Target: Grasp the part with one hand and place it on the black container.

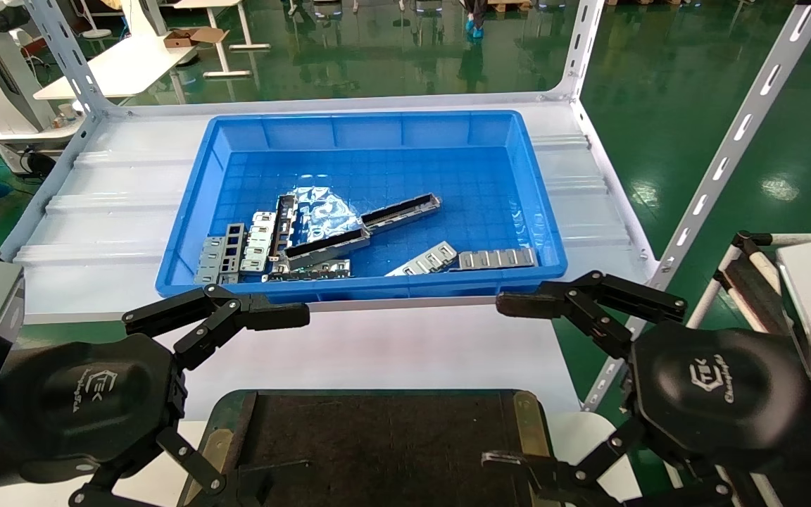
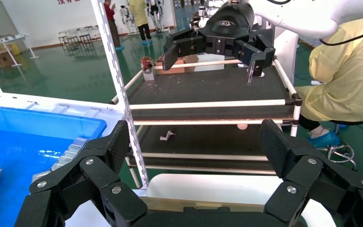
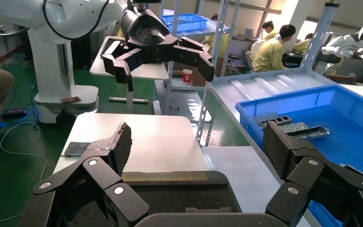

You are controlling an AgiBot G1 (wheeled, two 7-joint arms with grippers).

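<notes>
Two black link-fingered grippers with white logos show in the head view, one at each lower corner. The left gripper (image 1: 236, 394) hangs at about 8 o'clock with its fingers spread wide and nothing between them. The right gripper (image 1: 511, 384) hangs at about 4 o'clock, likewise spread wide and bare.

There are two containers. The deep blue plastic bin (image 1: 187, 211) sits on the white ribbed shelf (image 1: 110, 204) toward 12 o'clock. The black container (image 1: 377, 436), a wide flat tray with a matte black floor, dark-green rim and brass-coloured edge plates, lies at 6 o'clock between the two grippers, its visible floor bare.

The bin holds the metal pieces. From the left: a cluster of short silver multi-window plates (image 1: 226, 253), a dark bar standing almost 12-to-6 beside them, a crinkled silvery patch of glare on the bin's floor, then two long dark bars laid nearly end to end. The long narrow dark-grey metal part (image 1: 402, 212) with silvery edges lies in the middle of the bin, its long axis running from 8 o'clock to 2 o'clock, the farther end pointing toward 2. The similar dark bar (image 1: 328, 248) continues the same line below and left of it. Two more silver slotted plates (image 1: 497, 258) rest by the bin's near wall, toward 5 o'clock of the part.
</notes>
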